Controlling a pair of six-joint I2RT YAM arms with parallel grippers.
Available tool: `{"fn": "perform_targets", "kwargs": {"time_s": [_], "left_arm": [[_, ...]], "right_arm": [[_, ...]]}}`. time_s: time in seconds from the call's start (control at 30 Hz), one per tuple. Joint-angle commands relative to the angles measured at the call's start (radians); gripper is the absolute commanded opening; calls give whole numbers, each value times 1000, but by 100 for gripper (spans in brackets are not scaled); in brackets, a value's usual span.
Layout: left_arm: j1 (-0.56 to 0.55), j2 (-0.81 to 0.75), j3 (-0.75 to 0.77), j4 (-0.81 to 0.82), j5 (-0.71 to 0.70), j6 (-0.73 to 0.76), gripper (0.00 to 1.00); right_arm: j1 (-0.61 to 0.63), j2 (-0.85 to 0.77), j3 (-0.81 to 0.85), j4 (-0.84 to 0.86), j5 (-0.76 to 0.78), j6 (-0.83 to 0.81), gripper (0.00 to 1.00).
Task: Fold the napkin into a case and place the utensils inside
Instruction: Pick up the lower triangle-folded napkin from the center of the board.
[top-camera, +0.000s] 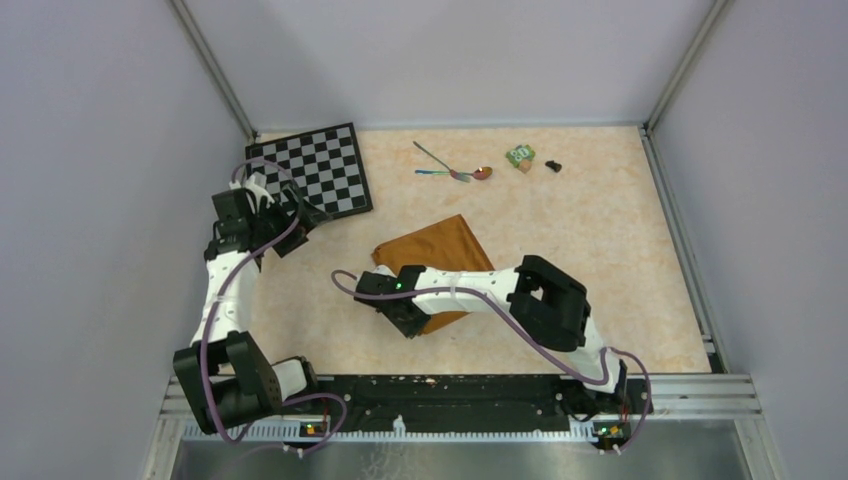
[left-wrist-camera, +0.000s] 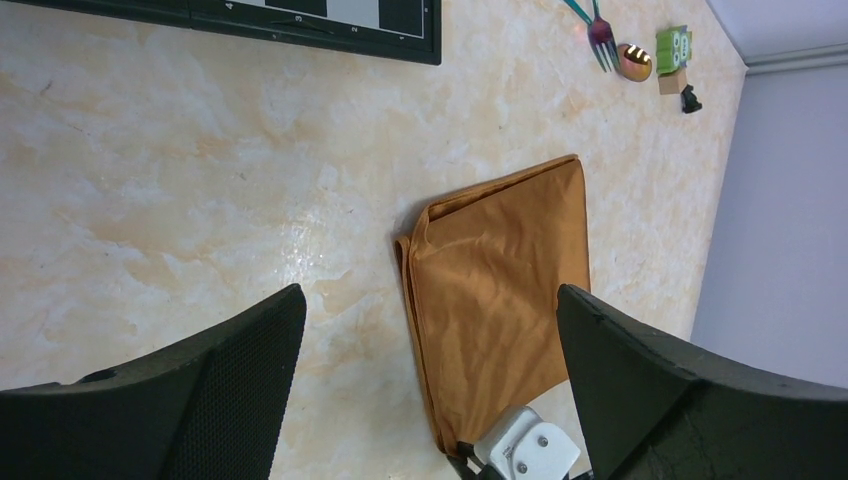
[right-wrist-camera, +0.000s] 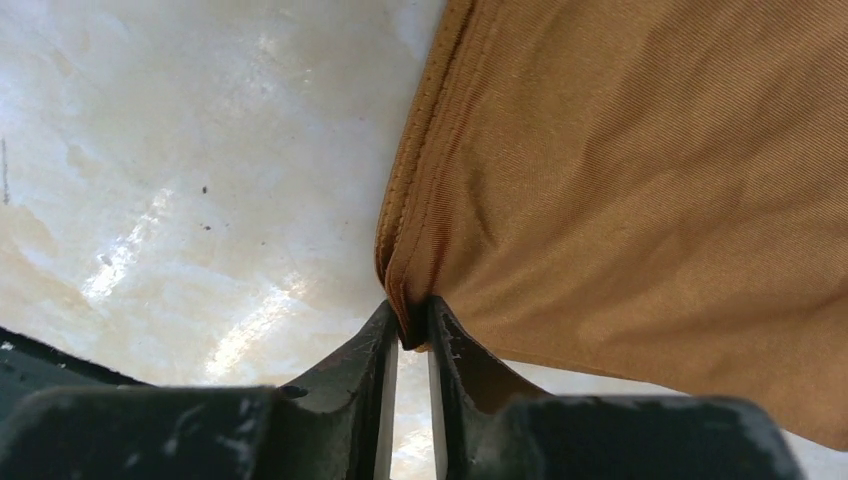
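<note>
The orange-brown napkin (top-camera: 440, 250) (left-wrist-camera: 500, 290) (right-wrist-camera: 620, 180) lies folded in layers on the middle of the table. My right gripper (top-camera: 410, 322) (right-wrist-camera: 410, 325) is shut on its near-left corner, with the hemmed edges bunched between the jaws. My left gripper (top-camera: 290, 225) (left-wrist-camera: 430, 295) hangs open above the table to the left of the napkin, near the chessboard, with nothing between its fingers. The utensils lie at the back: a fork (top-camera: 432, 155) (left-wrist-camera: 600, 35) and a spoon (top-camera: 470, 173) (left-wrist-camera: 634, 62) with a coppery bowl, crossing each other.
A black-and-white chessboard (top-camera: 315, 170) (left-wrist-camera: 330, 20) lies at the back left. A small green block (top-camera: 519, 155) (left-wrist-camera: 675, 45) and a tiny black object (top-camera: 553, 165) (left-wrist-camera: 690, 100) sit right of the utensils. Metal frame rails border the table.
</note>
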Motion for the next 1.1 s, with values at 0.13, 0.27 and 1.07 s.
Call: {"fn": "perform_targets", "kwargs": {"time_s": [0.13,0.27,1.07], "left_arm": [[7,-10,-53,59,84,14,99],[6,4,-103,87,135,6,99],[-402,69,-502,725,-65,-605,94]], "right_arm": [[0,35,-43,36,122,0,0],[-4,-50,-92,128,81,-17,0],[-351,-686,-790,857,-490,196,0]]}}
